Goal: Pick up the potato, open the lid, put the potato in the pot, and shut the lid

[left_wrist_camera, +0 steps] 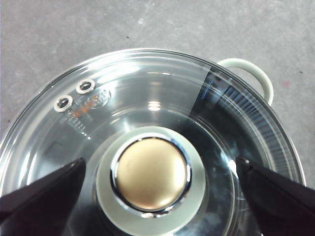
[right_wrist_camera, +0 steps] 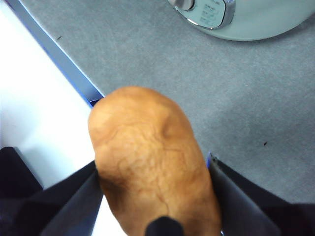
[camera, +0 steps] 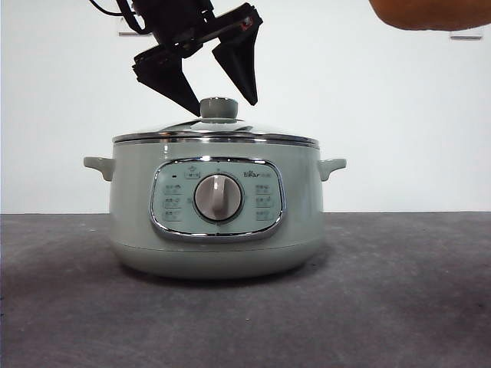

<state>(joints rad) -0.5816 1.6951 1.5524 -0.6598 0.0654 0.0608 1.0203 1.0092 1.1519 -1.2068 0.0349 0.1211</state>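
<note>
- Potato [right_wrist_camera: 152,167] is the thing to be cooked, and it is off the table: the right gripper [right_wrist_camera: 152,196] has its two black jaws closed against the potato's sides, holding it up in the air well apart from the pot. In the front view only an orange-brown curve shows at the top right corner.
- Table [camera: 399,307], dark grey and bare-looking, carries the pot near its middle; a white wall stands behind.
- Pot [camera: 215,222], wide and pale sage green, sits upright with its round dial facing the front camera and a small handle on each side.
- Lid [left_wrist_camera: 162,98], clear glass with a chrome rim, is seated on the pot, so the pot is closed.
- Left gripper [camera: 219,96] hangs just above the lid, jaws spread wide and holding nothing, one tip on each side of the knob [left_wrist_camera: 150,174] without touching it.
- Likely risks: the smooth, rounded knob could slip out if the jaws close too high on it; an off-centre grip could tilt the glass lid or drag the pot; the heavy, rounded potato could work loose while it waits.
</note>
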